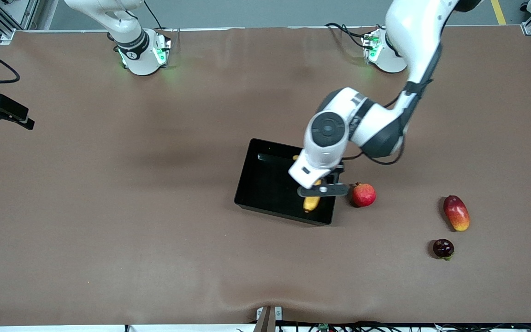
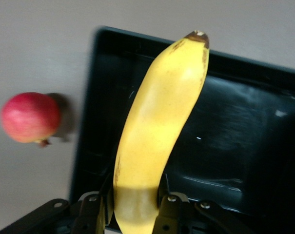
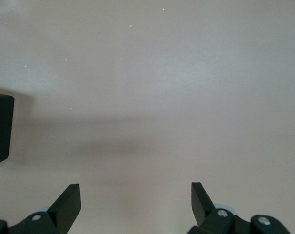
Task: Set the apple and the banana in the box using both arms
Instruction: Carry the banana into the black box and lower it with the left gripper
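You're partway through, and the banana half is nearly done. In the middle of the front view, the left gripper (image 1: 319, 190) is clamped around the middle of the long curved yellow banana (image 2: 159, 126). It holds the banana over the shallow rectangular black plastic box (image 1: 265, 184), with the dark-tipped end stretching out above the glossy floor. You can't tell from these views whether the fruit already rests on that floor or hangs just above it. My judgement is that lowering and letting go is all that remains for it.

The apple is the open question. No apple shows in any view, and the part of the box that is visible holds none, though the arm covers some of it. The round red fruit with a small crown tip (image 1: 363, 194), on the table just beside the box toward the left arm's end, looks like a pomegranate and not your target. An oblong red-yellow mango (image 1: 456, 212) and a small dark purple fruit (image 1: 443, 248) lie lower in the frame, well apart from the box.

The right gripper (image 3: 136, 207) waits with fingers spread and nothing between them, over bare brown table at the right arm's end.
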{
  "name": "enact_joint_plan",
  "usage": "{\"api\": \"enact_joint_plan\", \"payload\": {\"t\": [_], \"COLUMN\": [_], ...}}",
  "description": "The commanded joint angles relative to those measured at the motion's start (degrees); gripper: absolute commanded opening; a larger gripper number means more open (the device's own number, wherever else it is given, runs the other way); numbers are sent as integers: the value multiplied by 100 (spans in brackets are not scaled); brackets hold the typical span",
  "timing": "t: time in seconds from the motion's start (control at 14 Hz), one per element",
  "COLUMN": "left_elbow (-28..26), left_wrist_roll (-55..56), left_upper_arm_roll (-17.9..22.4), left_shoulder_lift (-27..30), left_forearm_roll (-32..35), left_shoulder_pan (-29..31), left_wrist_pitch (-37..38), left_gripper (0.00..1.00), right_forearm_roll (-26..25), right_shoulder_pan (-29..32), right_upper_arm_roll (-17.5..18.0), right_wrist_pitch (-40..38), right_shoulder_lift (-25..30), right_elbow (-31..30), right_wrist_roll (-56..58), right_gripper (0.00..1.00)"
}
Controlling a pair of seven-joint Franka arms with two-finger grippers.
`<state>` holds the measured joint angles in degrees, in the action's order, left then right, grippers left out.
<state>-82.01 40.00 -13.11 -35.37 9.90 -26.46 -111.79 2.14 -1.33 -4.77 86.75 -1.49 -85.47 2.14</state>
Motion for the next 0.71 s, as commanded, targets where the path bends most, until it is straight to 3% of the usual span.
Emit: {"api": "enact_joint_plan", "payload": {"t": [0.0,0.64], "left_elbow": [291,300], "left_wrist_roll": [25,69], "left_upper_arm_roll": [45,80], "left_shoulder_lift": [-329,-997], "left_forearm_roll": [56,65], "left_shoulder_pan": [-280,-623], "left_wrist_pitch": [-166,-1080], "left_gripper": [0,0], "right_forearm_roll": [-47,-38], "right_shoulder_pan": [19,10], "right_upper_arm_roll": [47,55], "right_wrist_pitch": [26,18], "right_shoulder_lift": [17,8], "right_elbow": [-13,-13], "right_wrist_roll": [58,58], "right_gripper": [100,100]}}
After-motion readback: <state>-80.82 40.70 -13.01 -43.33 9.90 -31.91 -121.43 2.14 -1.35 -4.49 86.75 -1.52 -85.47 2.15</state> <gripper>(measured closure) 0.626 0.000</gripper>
